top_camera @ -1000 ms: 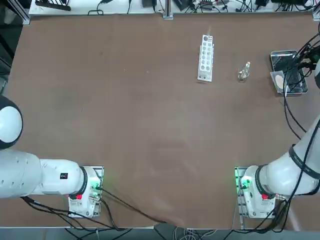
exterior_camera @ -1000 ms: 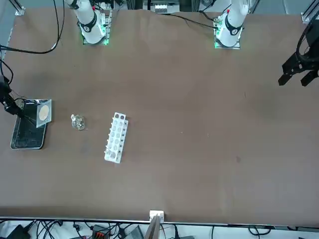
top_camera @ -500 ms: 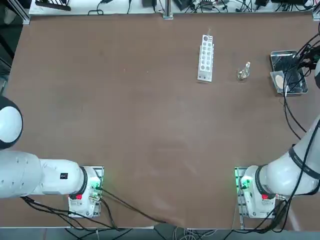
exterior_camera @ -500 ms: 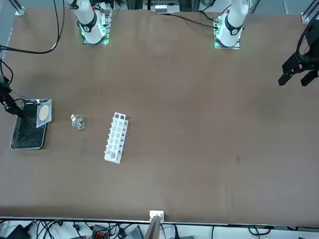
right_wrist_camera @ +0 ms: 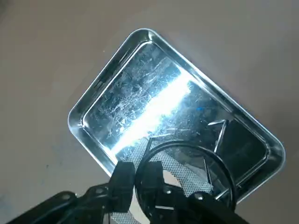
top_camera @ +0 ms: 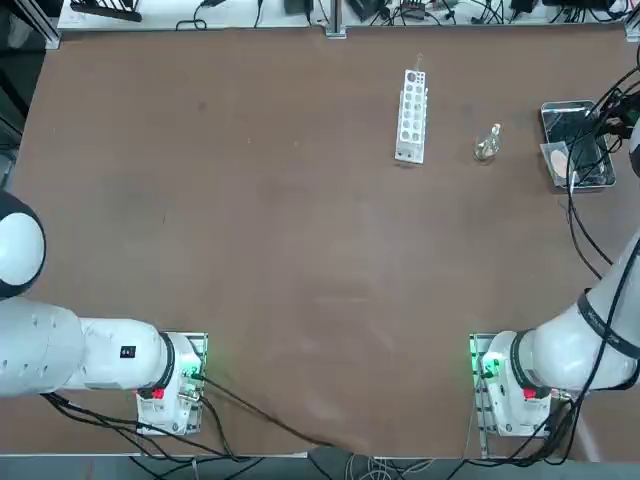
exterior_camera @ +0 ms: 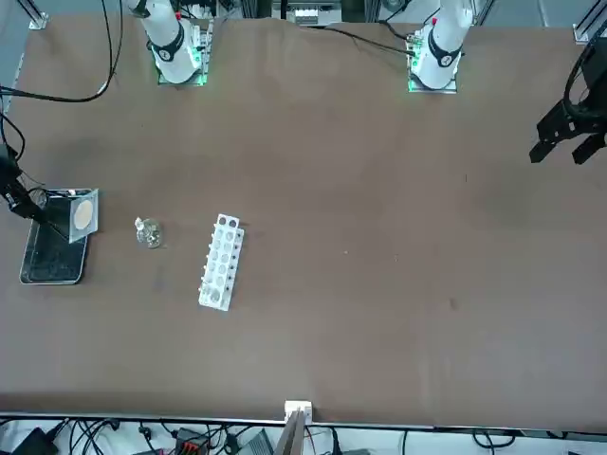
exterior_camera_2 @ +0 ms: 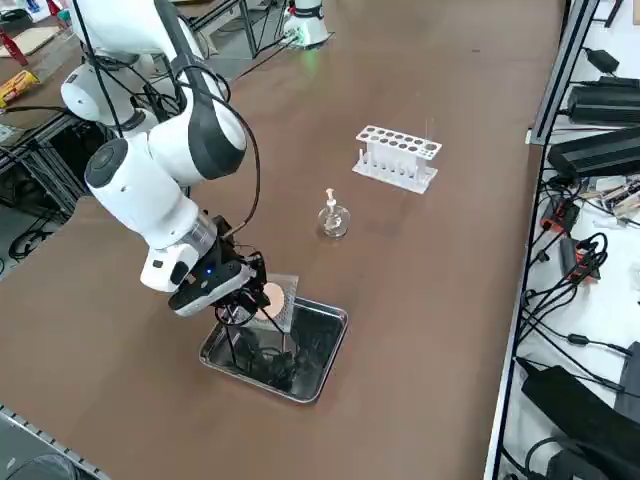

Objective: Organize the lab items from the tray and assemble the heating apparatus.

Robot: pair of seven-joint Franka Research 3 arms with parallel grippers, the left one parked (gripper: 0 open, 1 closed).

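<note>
At the left of the right side view, the right hand point(exterior_camera_2: 226, 300) is held low over the far side of the steel tray point(exterior_camera_2: 325, 360), pointing down into it. In the wrist view the hand's two fingers point(right_wrist_camera: 122, 179) are seen drawn close together, with the rim of the black wire ring stand point(right_wrist_camera: 184, 144) caught between them, so the hand is clenched on the stand's ring. The stand's thin legs are seen reaching down inside the tray; whether they touch the tray's floor cannot be told.

Just beside the hand, the grey square mesh point(exterior_camera_2: 278, 298) is found propped on the tray's rim, tilted, with its pale round centre facing up. Part of it is overlapped by the ring in the wrist view. The tray itself is set near the edge of the brown counter point(exterior_camera_2: 430, 290).

Further right, and well apart from the tray, the small clear glass burner point(exterior_camera_2: 333, 218) is stood upright on the counter. Beyond it, at the right of this group, the long white rack point(exterior_camera_2: 397, 157) with round holes is placed, apart from the burner.
</note>
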